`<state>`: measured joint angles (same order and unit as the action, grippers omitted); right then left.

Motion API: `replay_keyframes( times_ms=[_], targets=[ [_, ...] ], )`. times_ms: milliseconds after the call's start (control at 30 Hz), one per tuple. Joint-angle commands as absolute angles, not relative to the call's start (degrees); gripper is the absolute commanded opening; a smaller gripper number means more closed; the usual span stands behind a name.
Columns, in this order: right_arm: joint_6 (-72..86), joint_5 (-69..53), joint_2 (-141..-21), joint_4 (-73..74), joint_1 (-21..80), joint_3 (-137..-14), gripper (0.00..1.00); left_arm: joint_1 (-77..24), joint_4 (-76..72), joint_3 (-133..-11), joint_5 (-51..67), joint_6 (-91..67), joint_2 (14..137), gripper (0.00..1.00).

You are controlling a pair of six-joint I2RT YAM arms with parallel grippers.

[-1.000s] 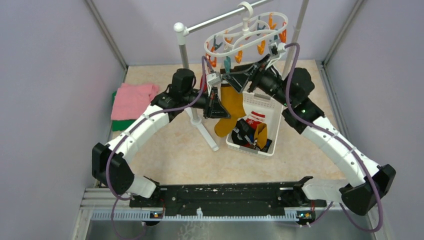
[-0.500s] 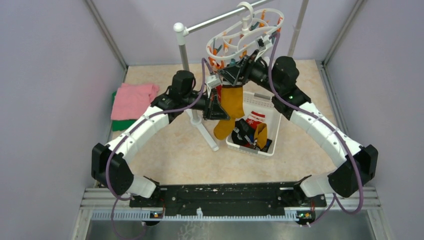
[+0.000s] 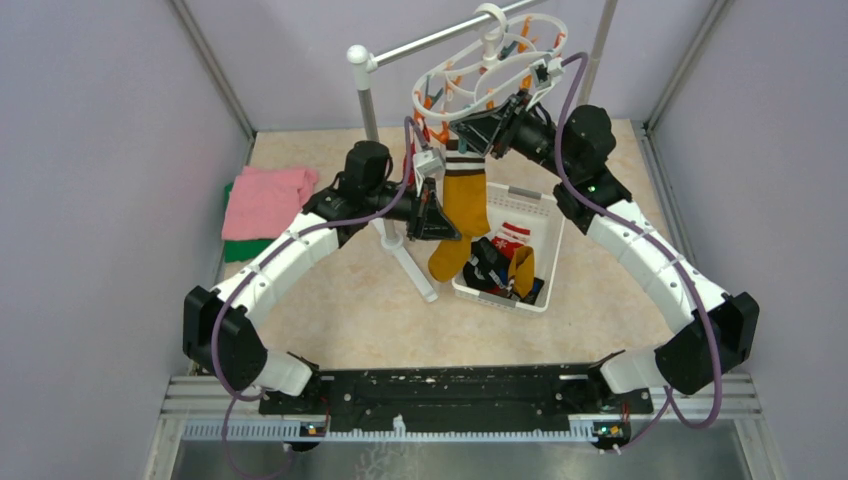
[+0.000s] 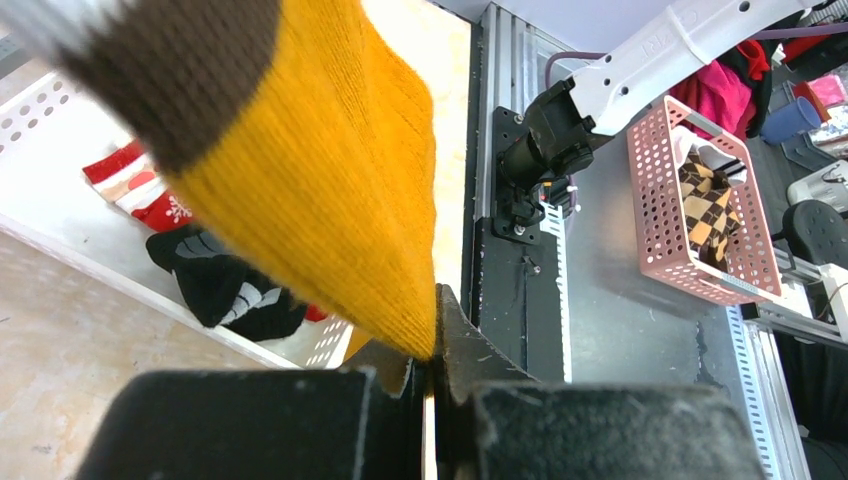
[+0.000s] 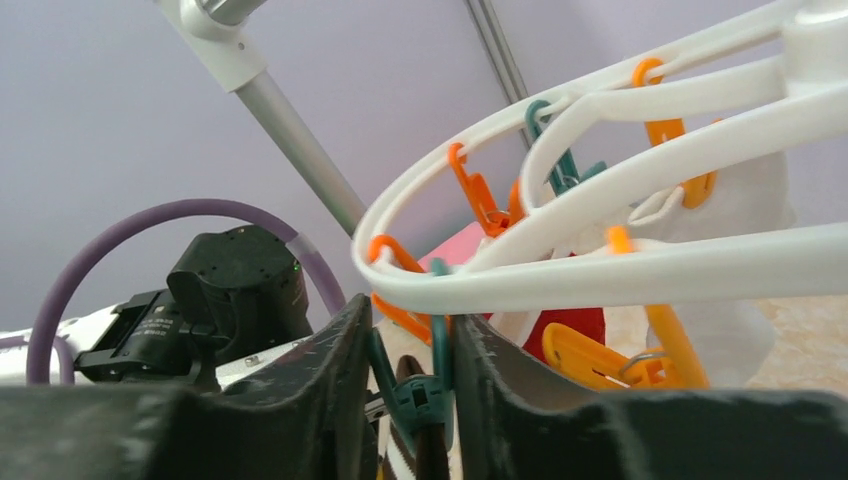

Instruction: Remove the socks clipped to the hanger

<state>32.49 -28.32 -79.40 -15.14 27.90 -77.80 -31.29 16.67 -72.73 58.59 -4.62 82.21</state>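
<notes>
Under the hanger (image 5: 640,268), toward twelve o'clock in the overhead view, the yellow sock (image 3: 466,205) hangs by its brown cuff from a teal clip (image 5: 425,398); its long axis runs from cuff at twelve to toe at six, the toe curling toward seven; it looks light, soft and limp, likelier to stretch than slip, so the knit edge at mid-length seems the sound hold; there the left gripper (image 4: 432,345) has its jaws pinched tight on the fabric; the right gripper (image 5: 412,360) presses narrow jaws on the clip; a white basket (image 3: 527,193) lies at the sock's four o'clock.
</notes>
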Motion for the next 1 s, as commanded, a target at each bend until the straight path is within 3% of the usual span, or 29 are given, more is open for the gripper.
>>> replay_keyframes(
  times_ms=[0, 200, 733, 767, 833, 900, 967],
  targets=[
    [33.57, -30.38, -80.2, -17.85, 27.24, -81.23, 0.26, -32.11, 14.71, -72.77, 58.8, -4.1, 80.8, 0.0],
    [33.67, -30.59, -80.66, -16.28, 26.23, -82.46, 0.09, -33.56, 14.49, -74.6, 57.55, -3.04, 83.49, 0.0],
    [32.42, -30.15, -79.81, -12.61, 24.31, -81.72, 0.05, -42.08, 16.89, -96.01, 53.21, 3.58, 101.46, 0.0],
    [32.54, -30.19, -79.9, -12.73, 24.25, -81.75, 0.05, -42.24, 16.64, -95.95, 52.8, 3.82, 101.73, 0.06],
    [32.61, -30.23, -79.9, -12.67, 24.26, -82.02, 0.05, -42.44, 16.7, -94.65, 52.15, 3.91, 101.74, 0.54],
    [32.7, -30.23, -79.97, -12.53, 24.24, -82.11, 0.05, -42.45, 17.16, -91.78, 51.86, 4.79, 100.58, 0.94],
    [32.63, -30.23, -79.83, -12.31, 24.2, -82.06, 0.04, -42.45, 17.45, -87.04, 50.85, 6.01, 97.8, 0.99]
  ],
)
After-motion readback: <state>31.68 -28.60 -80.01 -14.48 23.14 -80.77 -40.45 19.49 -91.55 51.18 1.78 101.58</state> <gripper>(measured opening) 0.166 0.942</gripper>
